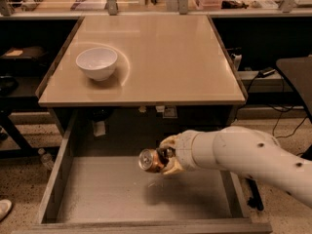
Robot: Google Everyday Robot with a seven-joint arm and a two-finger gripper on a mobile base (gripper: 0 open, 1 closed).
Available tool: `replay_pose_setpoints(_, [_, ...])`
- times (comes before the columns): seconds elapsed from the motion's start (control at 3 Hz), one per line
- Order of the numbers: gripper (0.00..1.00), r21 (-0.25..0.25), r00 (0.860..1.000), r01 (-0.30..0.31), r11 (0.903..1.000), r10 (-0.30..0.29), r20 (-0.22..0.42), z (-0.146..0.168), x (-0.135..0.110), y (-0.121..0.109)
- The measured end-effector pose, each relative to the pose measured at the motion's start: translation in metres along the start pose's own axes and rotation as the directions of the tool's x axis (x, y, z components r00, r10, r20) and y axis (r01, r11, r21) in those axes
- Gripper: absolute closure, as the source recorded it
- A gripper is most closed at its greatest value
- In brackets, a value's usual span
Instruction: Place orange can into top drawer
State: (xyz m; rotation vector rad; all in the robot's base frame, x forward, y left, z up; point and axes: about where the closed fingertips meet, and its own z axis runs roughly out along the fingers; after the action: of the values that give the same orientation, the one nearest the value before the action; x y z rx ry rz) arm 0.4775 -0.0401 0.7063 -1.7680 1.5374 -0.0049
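The top drawer (105,191) is pulled open at the front of the view, and its front edge is partly cut off by the bottom of the frame. Over its grey floor, a little right of the middle, the gripper (165,161) holds the orange can (148,160). The jaws are closed on the can's body, which lies sideways with the silver top turned to the left. The fingers cover only the rear part of the can, and its lettering cannot be read. A shadow lies on the floor under it. The white arm (243,155) leaves the frame on the right. Behind, the beige tabletop (170,57) covers the drawer's back part. A white bowl (97,62) stands on its left side.
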Motion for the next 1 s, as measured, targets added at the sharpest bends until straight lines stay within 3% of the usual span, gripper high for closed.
replay_pose_setpoints(0.67, [1.00, -0.070, 0.997, -0.078, 0.9945, 0.077, -0.025, 0.067, 0.022, 0.017])
replay_pose_setpoints(1.0, [0.80, -0.073, 0.996, -0.081, 0.9940, 0.080, -0.026, 0.070, 0.022, 0.017])
